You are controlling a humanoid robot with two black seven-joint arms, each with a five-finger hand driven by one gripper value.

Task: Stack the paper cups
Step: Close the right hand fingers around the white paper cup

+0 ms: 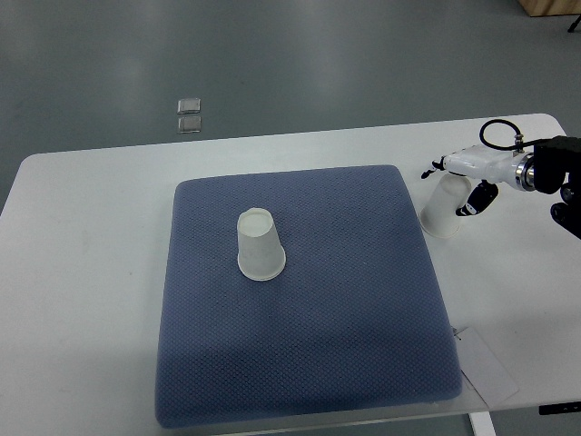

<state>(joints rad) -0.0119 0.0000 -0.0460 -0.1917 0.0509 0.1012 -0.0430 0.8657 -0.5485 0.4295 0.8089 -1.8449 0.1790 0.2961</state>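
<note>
One white paper cup (260, 245) stands upside down on the blue mat (300, 300), left of its middle. A second white paper cup (443, 209) stands upside down on the white table, just off the mat's right edge. My right hand (458, 186) comes in from the right edge and its white and black fingers (476, 202) are open around the upper part of that second cup. The cup's rim still looks to be on the table. The left arm is out of view.
The white table (82, 272) carries the mat. A sheet of white paper (486, 368) lies at the mat's near right corner. Two small square floor fittings (189, 114) lie on the grey floor beyond the table.
</note>
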